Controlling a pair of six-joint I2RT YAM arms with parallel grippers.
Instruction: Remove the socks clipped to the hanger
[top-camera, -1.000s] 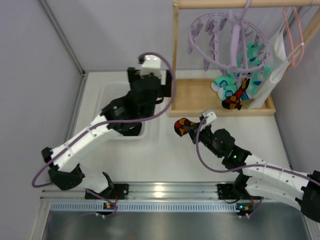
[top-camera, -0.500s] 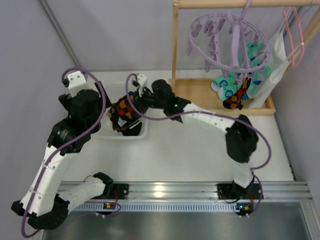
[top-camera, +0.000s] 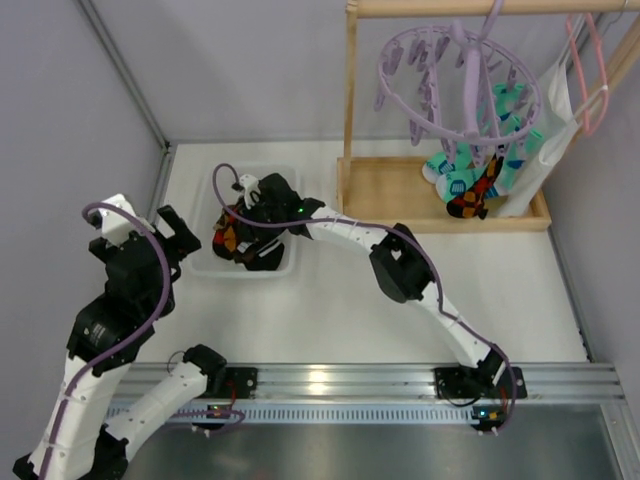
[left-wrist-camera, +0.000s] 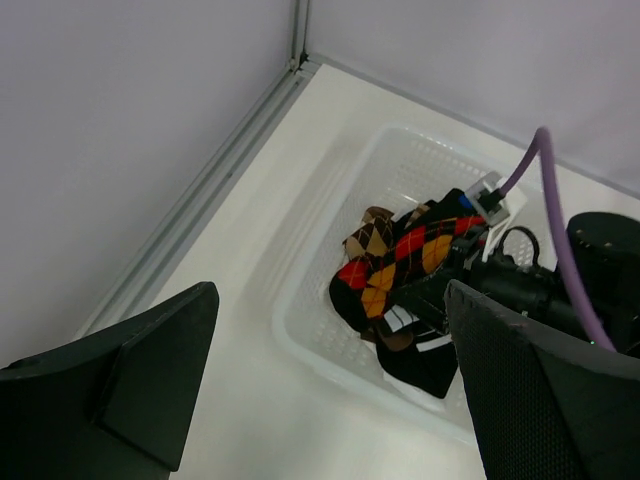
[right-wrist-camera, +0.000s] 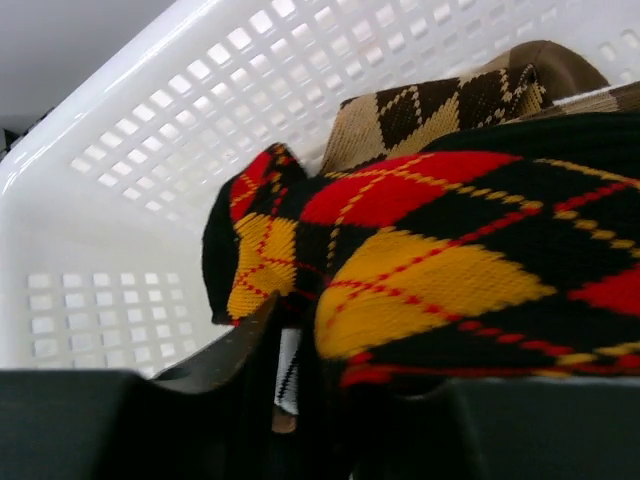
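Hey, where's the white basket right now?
Top view: the white basket sits on the table, left of the wooden rack base, with the right claw reaching into it over argyle socks.

- White perforated basket (top-camera: 207, 195) sits on the white tabletop (top-camera: 330, 310), near its back left corner.
- Wooden rack (top-camera: 350, 100) stands at the back right, on a shallow wooden tray base (top-camera: 390, 195).
- Pink wire hanger (top-camera: 597, 90) and white cloth (top-camera: 550, 150) hang at the rack's right end.
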